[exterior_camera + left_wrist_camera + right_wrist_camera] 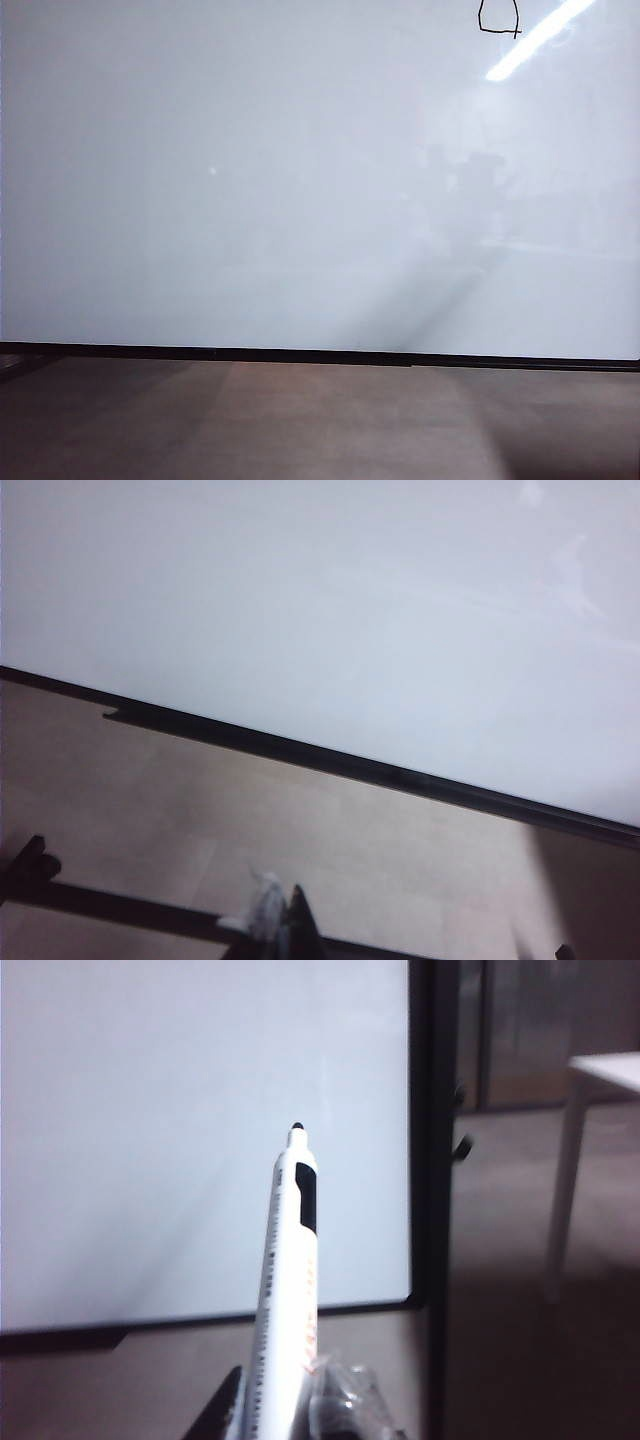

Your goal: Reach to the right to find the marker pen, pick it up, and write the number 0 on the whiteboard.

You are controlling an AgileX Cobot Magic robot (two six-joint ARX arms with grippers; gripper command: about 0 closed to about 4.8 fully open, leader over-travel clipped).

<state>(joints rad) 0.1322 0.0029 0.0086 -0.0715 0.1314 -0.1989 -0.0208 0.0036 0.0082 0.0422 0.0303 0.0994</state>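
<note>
Two arms: neither shows in the exterior view; each is known only by its own wrist camera
Whiteboard: the very large glossy pale grey-white flat whiteboard (250,200) with a thin black bottom edge fills most of the exterior view; it stands above the brown floor (300,430); faint reflections and a bright streak of light cross its right part
Number 0: a small thin black angular loop, the number 0 (498,17), sits at the very top of the board, right of the middle and partly cut by the picture's edge; by this the writing seems done
Marker pen: the slim white plastic marker pen (288,1290) with a black tip and a black clip points at the board but stands apart from it; its lower barrel sits between the fingers of the right end effector
Right end effector: the right end effector (290,1410) is clamped on the pen's barrel; the fingers are narrow around it, one dark, one pale and translucent
Left end effector: the left end effector (280,925) shows only a dark finger and a pale wrapped bit at the picture's edge; whether it is apart or together I cannot tell; nothing seems to be in it
Handling: the pen looks light, stiff and smooth, so it may slip or twist under pressure; a hold low on the barrel, clear of the tip, looks soundest
Background: a white table leg (565,1170) stands beyond the board's black side frame
</note>
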